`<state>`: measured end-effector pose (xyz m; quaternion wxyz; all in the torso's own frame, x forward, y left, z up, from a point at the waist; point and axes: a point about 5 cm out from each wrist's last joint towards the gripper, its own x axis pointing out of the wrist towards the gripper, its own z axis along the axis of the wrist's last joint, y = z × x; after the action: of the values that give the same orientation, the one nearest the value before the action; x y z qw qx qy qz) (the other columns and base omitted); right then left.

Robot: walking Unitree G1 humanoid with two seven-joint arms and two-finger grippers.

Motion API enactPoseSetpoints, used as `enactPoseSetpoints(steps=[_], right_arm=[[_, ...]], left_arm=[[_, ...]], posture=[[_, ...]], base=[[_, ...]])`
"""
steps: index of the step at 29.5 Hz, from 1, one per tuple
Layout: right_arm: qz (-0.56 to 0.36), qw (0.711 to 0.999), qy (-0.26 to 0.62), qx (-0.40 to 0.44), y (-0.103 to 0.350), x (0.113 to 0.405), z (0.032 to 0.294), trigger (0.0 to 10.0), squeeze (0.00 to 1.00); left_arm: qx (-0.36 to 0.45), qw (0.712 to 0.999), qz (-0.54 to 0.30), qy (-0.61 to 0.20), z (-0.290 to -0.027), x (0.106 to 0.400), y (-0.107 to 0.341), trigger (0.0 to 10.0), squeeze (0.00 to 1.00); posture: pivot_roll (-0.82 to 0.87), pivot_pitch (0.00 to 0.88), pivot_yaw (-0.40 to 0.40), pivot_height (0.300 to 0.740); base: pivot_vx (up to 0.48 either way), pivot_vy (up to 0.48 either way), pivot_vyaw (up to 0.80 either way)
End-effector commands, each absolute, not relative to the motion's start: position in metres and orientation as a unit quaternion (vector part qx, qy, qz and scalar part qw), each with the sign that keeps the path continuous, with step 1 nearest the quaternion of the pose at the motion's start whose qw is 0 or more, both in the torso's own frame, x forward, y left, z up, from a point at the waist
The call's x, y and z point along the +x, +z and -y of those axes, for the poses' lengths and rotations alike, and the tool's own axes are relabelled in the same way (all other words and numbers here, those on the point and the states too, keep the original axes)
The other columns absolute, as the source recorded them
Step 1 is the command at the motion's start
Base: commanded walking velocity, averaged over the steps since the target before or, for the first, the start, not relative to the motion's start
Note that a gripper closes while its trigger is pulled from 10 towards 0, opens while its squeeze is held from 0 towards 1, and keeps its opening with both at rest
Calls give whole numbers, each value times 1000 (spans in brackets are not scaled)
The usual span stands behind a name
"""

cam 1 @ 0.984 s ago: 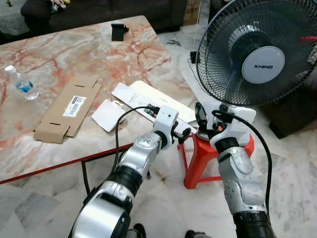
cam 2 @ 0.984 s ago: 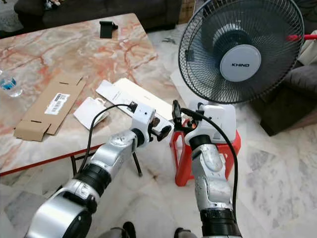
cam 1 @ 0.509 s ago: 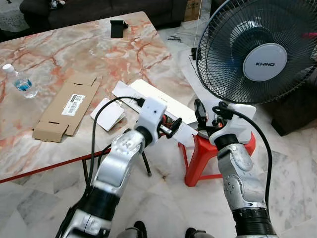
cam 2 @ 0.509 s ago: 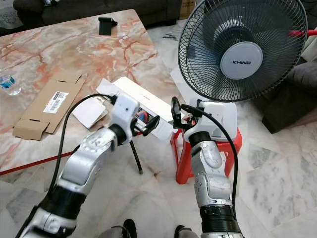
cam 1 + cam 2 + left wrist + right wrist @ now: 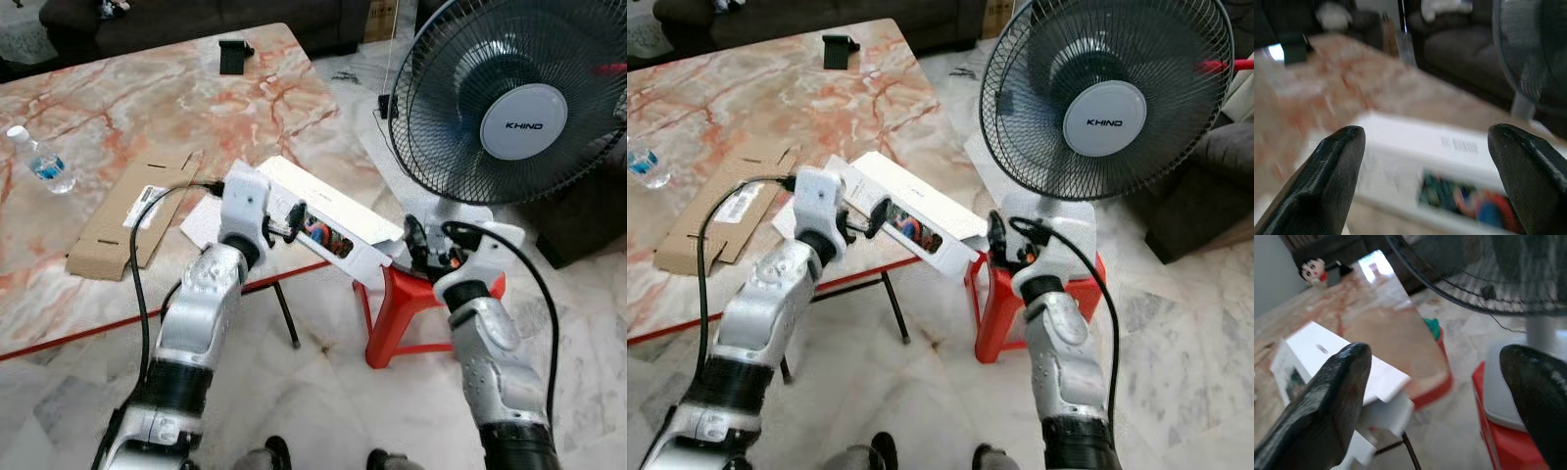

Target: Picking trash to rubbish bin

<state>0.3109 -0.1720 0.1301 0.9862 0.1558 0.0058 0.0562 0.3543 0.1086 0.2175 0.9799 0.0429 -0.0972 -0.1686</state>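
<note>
Step in hand: the reach for the first piece of trash was judged to be under way, with nothing yet gripped and no rubbish bin made out.

Task's thing: a long white box [image 5: 328, 217] with a coloured window was seen lying on the marble bench [image 5: 147, 98], its far end overhanging the bench's edge. In the left wrist view it lay just ahead of the fingers, framed between them.

Left gripper [image 5: 290, 217]: it was held just beside the near end of the white box. Its fingers [image 5: 1327, 171] were seen spread wide apart, with no contact shown.

Right gripper [image 5: 423, 257]: it was raised beside the overhanging end of the box, in front of the red stool [image 5: 411, 304]. Its fingers [image 5: 1327, 406] were spread apart and empty, with the box beyond the tips on one side.

Other trash: a flattened cardboard piece [image 5: 122, 220] and a white paper [image 5: 206, 227] lay behind the left gripper, and a water bottle [image 5: 39, 162] stood well apart from both.

Nearby: a standing fan [image 5: 514, 98] rose just beyond the right gripper.

Next move: the left fingers would likely need to be carried forward until the box sat between them, then closed across its narrow side. The overhang could let the box tip if pushed, so a light approach was judged wise.
</note>
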Motion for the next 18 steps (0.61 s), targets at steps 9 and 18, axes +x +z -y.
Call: enactPoseSetpoints(steps=[9, 18], right_arm=[[-152, 963, 97, 202, 100, 290, 182, 10000, 0], [-141, 938, 122, 291, 106, 288, 185, 10000, 0]], left_arm=[[63, 977, 103, -176, -97, 380, 218, 10000, 0], [56, 971, 108, -207, -78, 383, 213, 10000, 0]], posture=[[-123, 166, 103, 740], [-130, 163, 105, 740]], base=[[0, 0, 0], [0, 0, 0]])
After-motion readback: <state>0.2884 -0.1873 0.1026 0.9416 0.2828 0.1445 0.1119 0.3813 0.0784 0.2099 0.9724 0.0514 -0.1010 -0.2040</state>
